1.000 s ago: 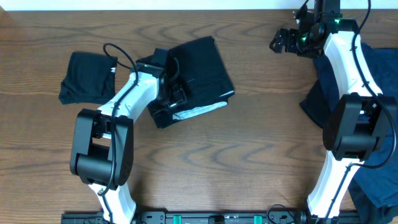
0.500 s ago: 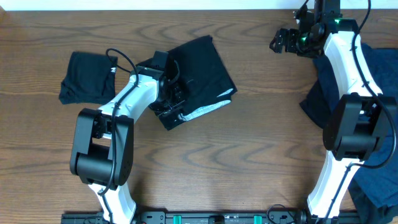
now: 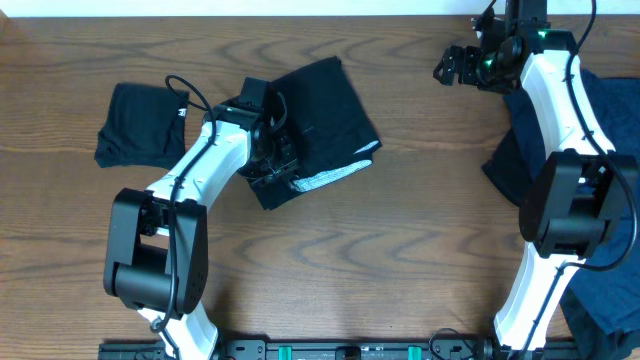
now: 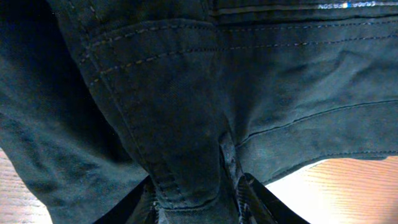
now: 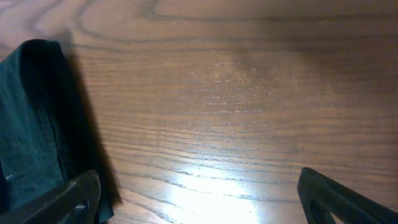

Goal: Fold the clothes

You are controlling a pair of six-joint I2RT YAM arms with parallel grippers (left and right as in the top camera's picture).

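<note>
A black pair of shorts point(image 3: 325, 115) lies partly folded at the table's upper middle, its light inner waistband showing at the lower edge. My left gripper point(image 3: 268, 170) is closing on the shorts' lower left edge; in the left wrist view a fold of dark stitched fabric point(image 4: 199, 124) lies between the fingers point(image 4: 249, 199). My right gripper point(image 3: 447, 67) hovers open and empty at the far right over bare wood, its fingers point(image 5: 336, 199) wide apart. A dark garment edge point(image 5: 37, 124) shows at the left of the right wrist view.
A folded black garment point(image 3: 140, 123) lies at the far left. A pile of dark blue clothes point(image 3: 610, 130) lies along the right edge under the right arm, reaching down to the lower right corner.
My left gripper has shifted slightly up and right, and the garment's lower corner has moved a little. The right arm has not moved.
</note>
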